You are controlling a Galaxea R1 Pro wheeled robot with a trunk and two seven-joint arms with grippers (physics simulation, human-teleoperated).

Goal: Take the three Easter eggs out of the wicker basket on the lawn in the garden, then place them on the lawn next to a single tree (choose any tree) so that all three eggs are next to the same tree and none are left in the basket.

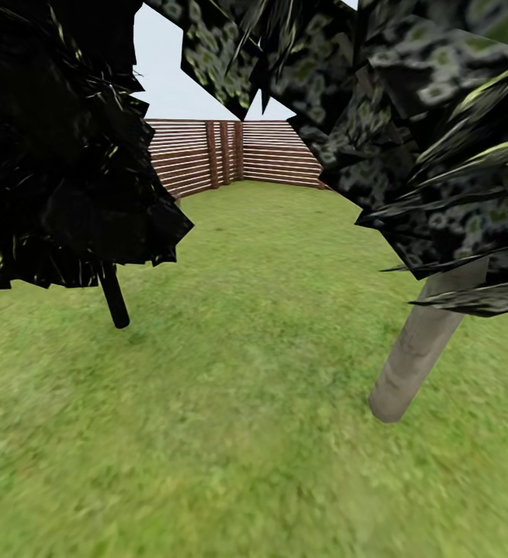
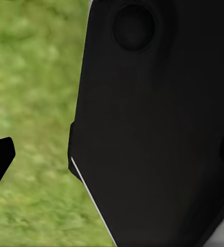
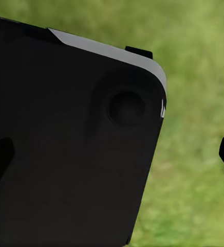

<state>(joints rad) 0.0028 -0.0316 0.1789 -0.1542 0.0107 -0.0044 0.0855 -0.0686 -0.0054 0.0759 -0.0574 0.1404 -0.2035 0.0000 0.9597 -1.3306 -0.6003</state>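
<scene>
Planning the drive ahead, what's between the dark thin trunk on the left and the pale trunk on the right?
In the head view, nothing but lawn lies between the dark trunk and the pale trunk; the fence stands far behind the gap.

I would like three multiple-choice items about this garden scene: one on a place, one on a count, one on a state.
1. Where does the pale trunk stand in the head view?
A. right
B. left
C. centre

2. How many trunks meet the lawn?
A. one
B. two
C. four

3. How does the pale trunk stand?
A. lying flat
B. leaning
C. broken in two

Answers:
1 A: it meets the grass at lower right.
2 B: the pale trunk and a thin dark trunk.
3 B: in this picture it slants up to the right into the leaves.
</scene>
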